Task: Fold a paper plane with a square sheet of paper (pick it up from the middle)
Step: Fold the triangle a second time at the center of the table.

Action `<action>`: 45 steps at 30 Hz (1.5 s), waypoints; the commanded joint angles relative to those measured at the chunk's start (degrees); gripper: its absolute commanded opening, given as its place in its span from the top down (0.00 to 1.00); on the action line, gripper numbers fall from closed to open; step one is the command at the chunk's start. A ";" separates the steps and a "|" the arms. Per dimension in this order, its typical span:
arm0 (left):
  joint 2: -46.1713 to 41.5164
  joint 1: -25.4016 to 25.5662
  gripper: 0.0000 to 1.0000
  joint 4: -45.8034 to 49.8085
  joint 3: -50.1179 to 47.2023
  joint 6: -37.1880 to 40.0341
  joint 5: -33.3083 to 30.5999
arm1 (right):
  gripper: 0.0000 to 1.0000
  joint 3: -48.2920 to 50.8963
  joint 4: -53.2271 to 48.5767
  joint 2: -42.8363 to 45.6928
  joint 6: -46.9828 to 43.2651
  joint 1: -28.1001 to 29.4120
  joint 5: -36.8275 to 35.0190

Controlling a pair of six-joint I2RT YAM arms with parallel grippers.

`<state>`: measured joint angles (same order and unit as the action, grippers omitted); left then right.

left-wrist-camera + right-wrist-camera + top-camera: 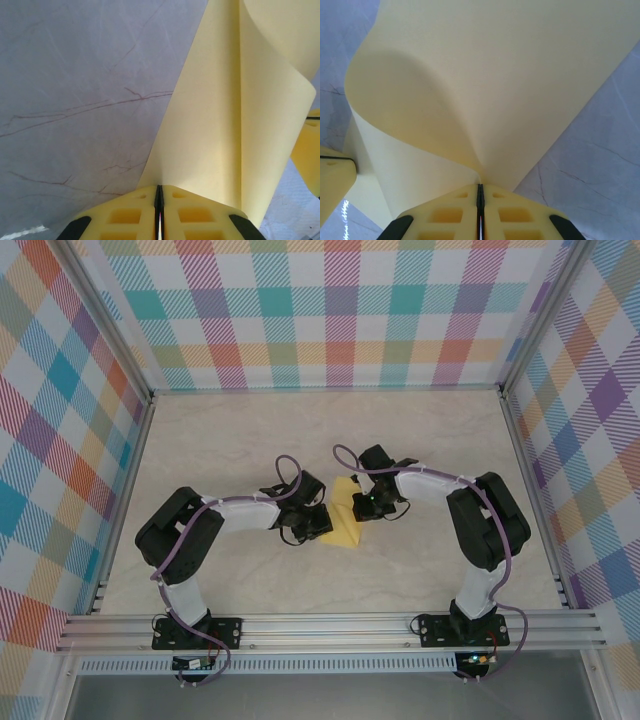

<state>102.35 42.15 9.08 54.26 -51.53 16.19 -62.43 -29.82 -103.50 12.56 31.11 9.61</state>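
The square sheet of paper (346, 512) is located near the middle of the surface (440, 440), between the two hands. It is curled, not flat. The left hand (312, 524) meets the sheet at its left edge. The right hand (362, 502) meets it at its right edge, slightly farther from the arm bases.

Left wrist view: the left hand (159, 188) has both fingers pressed together with no visible gap, resting on the sheet near its left edge. Ahead of the fingertips, the sheet's right part curls over in a loose roll. One yellow finger (307, 155) of the right hand appears just beyond the sheet's right edge.

Right wrist view: the right hand (480, 187) is clamped tight on the sheet. From that pinch, the sheet (490, 80) bows upward and to the left in a broad curve. The marbled surface (600, 175) shows on either side of the sheet.

Whether the sheet touches the surface cannot be determined.
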 commanded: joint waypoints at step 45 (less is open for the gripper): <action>-6.56 -0.29 1.00 -18.54 -5.36 -8.04 2.42 | 0.90 0.21 -0.85 -1.38 -0.91 -0.18 -1.52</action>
<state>94.63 42.22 -0.51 50.72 -55.44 15.00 -62.67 -30.09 -104.44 12.56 31.11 8.95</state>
